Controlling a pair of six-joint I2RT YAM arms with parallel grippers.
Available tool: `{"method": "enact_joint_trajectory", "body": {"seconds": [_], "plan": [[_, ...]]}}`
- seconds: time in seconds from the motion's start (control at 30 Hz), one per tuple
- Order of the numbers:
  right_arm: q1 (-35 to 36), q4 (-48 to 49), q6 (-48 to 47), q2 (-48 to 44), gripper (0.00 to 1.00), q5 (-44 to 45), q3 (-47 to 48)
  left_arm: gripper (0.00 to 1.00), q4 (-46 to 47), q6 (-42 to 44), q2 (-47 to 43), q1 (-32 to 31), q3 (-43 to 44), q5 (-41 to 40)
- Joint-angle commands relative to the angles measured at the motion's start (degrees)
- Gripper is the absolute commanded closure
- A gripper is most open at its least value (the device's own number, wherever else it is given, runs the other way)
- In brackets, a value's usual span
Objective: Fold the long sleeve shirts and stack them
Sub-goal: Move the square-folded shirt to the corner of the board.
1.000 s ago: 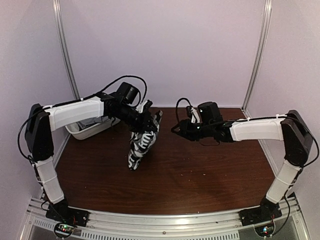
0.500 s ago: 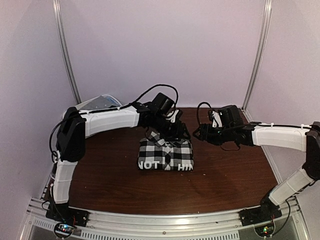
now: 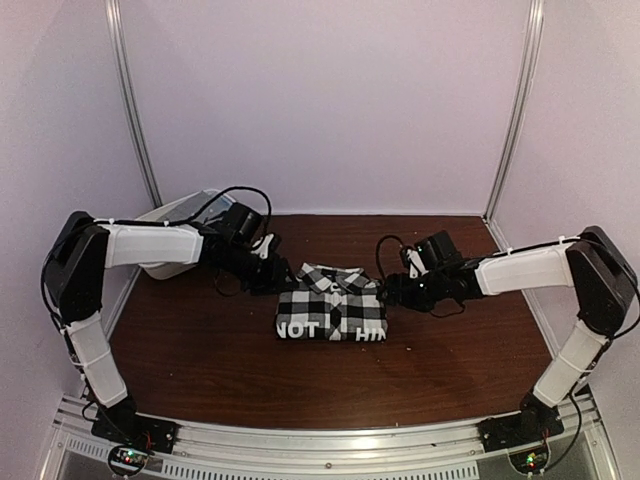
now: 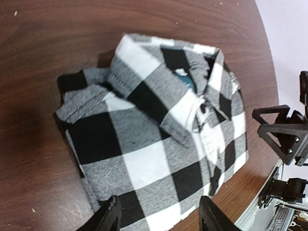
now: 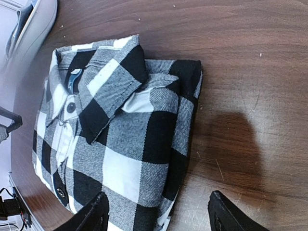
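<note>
Black-and-white shirt: lettering overhead only

the left arm and right arm match: long links in smooth white shells, joined by boxy black housings at the joints. thin black cables loop loose above each wrist, next to a chunky black block. small red and green lights glow by each black base. the fingers are matte black plastic with blunt, rounded tips; seen side-on they are angular open triangular frames.
</note>
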Motion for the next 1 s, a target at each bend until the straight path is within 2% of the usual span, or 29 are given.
{"method": "enact_joint_trajectory", "body": {"seconds": [0.0,0.73,0.97], "plan": [[0.43,2.73,-0.79,3.25,0.29,-1.29,1.7,0.44,4.15,3.12,-1.3,1.09,-4.3,2.31],[2.01,5.32,0.0,11.3,0.47,-1.99,3.56,0.5,8.41,2.11,2.88,0.44,-10.43,-0.58],[1.97,4.72,-0.37,12.0,0.57,-1.25,4.86,0.67,9.5,0.48,4.46,-1.5,-9.87,-0.28]]}}
